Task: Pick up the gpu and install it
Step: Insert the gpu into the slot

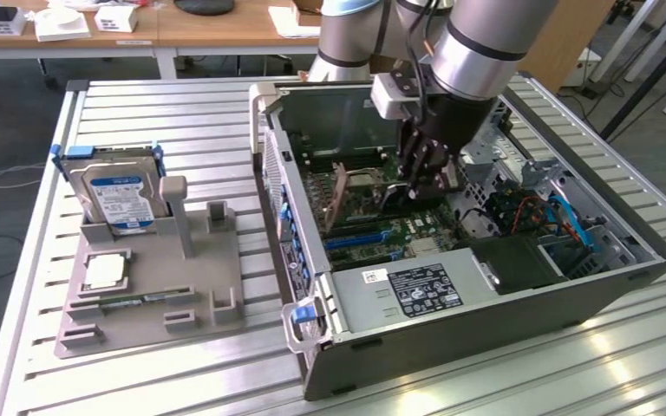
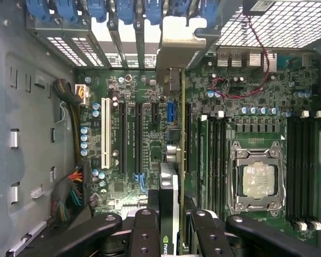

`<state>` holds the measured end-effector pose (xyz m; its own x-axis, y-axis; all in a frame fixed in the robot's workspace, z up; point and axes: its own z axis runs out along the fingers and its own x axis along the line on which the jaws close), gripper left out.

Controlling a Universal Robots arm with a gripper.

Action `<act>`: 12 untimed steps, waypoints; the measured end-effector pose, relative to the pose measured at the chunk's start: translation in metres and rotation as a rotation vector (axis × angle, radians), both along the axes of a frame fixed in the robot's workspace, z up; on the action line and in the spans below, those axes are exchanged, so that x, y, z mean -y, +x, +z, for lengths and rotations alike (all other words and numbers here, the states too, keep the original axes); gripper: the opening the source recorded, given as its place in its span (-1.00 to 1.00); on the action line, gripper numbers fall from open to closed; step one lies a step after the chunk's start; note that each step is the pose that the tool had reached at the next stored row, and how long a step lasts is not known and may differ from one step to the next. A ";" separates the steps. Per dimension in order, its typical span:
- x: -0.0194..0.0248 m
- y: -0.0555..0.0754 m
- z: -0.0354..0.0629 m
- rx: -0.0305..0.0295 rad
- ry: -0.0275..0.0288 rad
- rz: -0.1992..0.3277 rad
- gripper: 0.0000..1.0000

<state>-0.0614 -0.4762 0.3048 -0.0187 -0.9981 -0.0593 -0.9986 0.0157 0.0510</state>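
One arm reaches down into one open case point(image 1: 472, 321), which lies on its side toward the table's point(image 1: 136, 381) edge at the exterior view's right. The gripper point(image 1: 426, 169) is clamped on the single gpu point(image 2: 170, 187). In the wrist view one black finger point(image 2: 144, 230) presses each face of the card. The gpu stands on edge inside the case over the motherboard point(image 2: 144, 96). Its silver bracket point(image 2: 183, 43) is at the rear wall under a row of blue latches. Whether its lower edge sits in a slot I cannot tell.

On one side of the card lie one white slot point(image 2: 105, 139) and two long black slots, with a short black slot and a small blue connector between them and the card. On the other side a bank of memory slots runs just beside it, then one processor socket point(image 2: 257, 179), then a second bank. One power supply point(image 1: 426, 290) fills the case corner nearest the table's front edge. The case's side walls stand clear of the arm.

Toward the table's edge at the exterior view's left, well apart from the case, sits one grey fixture point(image 1: 148, 303). It carries one hard drive point(image 1: 119, 195) upright, one processor point(image 1: 104, 271) lying flat, and one memory stick point(image 1: 136, 301). A strip of bare slats separates the fixture and the case.
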 end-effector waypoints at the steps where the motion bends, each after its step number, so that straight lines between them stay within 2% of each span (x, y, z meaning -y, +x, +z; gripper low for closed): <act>1: 0.0005 0.000 -0.0004 0.0000 0.0002 0.000 -0.46; 7: 0.0010 0.000 -0.0006 0.0002 0.0007 0.000 -0.46; 12: 0.0012 -0.003 -0.0023 0.0035 0.0010 0.000 -0.46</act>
<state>-0.0644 -0.4775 0.3025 -0.0184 -0.9980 -0.0604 -0.9987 0.0155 0.0475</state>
